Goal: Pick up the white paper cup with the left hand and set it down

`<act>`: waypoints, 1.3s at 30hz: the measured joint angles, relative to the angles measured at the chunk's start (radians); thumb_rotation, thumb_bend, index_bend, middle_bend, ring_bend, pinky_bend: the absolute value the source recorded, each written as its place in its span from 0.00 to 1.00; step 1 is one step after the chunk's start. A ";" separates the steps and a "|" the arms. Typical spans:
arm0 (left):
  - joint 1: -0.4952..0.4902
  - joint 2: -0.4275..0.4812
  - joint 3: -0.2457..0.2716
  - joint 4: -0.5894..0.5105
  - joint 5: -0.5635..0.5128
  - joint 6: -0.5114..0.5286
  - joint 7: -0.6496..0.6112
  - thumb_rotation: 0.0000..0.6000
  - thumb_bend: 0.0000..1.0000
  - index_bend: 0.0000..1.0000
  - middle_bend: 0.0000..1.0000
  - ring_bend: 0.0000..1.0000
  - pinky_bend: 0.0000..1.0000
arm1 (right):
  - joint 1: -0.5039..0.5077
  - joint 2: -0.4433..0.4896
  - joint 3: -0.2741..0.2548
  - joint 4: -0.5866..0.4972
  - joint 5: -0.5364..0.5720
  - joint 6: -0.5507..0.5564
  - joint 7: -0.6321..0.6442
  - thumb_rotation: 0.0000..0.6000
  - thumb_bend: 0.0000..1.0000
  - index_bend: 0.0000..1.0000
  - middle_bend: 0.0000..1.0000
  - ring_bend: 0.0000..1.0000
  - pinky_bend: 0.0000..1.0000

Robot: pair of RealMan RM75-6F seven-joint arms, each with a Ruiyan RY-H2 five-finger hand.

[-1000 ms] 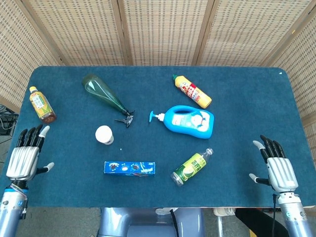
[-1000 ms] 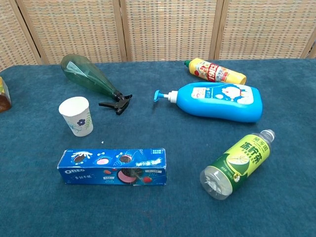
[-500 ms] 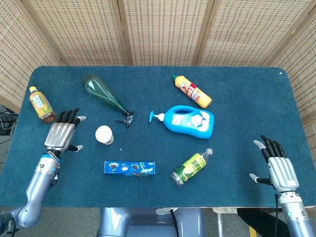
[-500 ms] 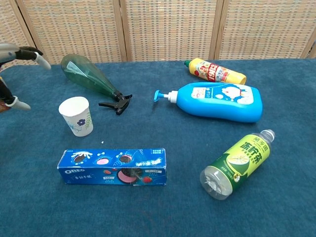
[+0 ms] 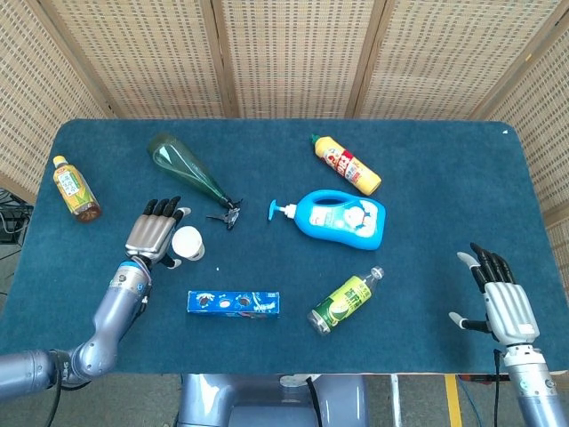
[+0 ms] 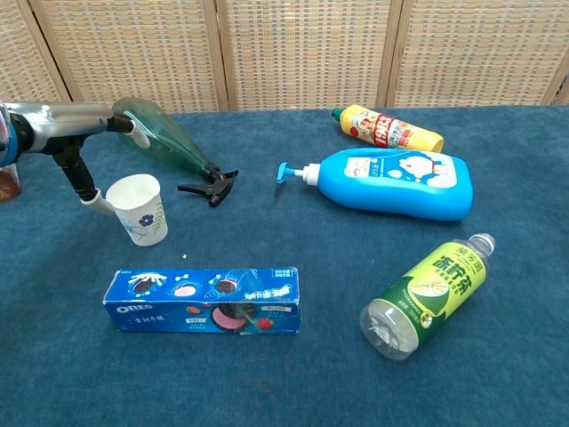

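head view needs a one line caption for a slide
Left robot hand, fingers spread, beside the upright white paper cup on a blue table among scattered bottles; right robot hand open at the edge.

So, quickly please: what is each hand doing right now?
Left hand: open, fingers apart beside the white paper cup, holding nothing.
Right hand: open, holding nothing.

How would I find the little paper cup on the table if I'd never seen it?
Start at the blue table and go to its left half, where the robot's left hand reaches in. Right beside that hand, between the green spray bottle lying behind and the blue cookie box in front, stands the white paper cup. It is the only thing upright, open-topped, with a small blue flower.
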 measured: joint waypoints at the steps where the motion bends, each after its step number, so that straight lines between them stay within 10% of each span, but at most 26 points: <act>1: -0.010 -0.007 0.003 0.006 -0.012 0.000 0.004 1.00 0.14 0.18 0.00 0.00 0.01 | 0.000 0.002 0.000 0.000 0.001 -0.001 0.005 1.00 0.09 0.00 0.00 0.00 0.00; 22: -0.132 -0.118 0.098 0.098 -0.112 0.060 0.081 1.00 0.27 0.37 0.00 0.00 0.01 | -0.007 0.011 0.013 0.012 0.012 0.012 0.053 1.00 0.09 0.00 0.00 0.00 0.00; 39: -0.059 -0.064 0.083 0.049 0.015 0.071 -0.170 1.00 0.27 0.42 0.00 0.00 0.01 | -0.010 0.005 0.013 0.008 0.020 0.013 0.031 1.00 0.09 0.00 0.00 0.00 0.00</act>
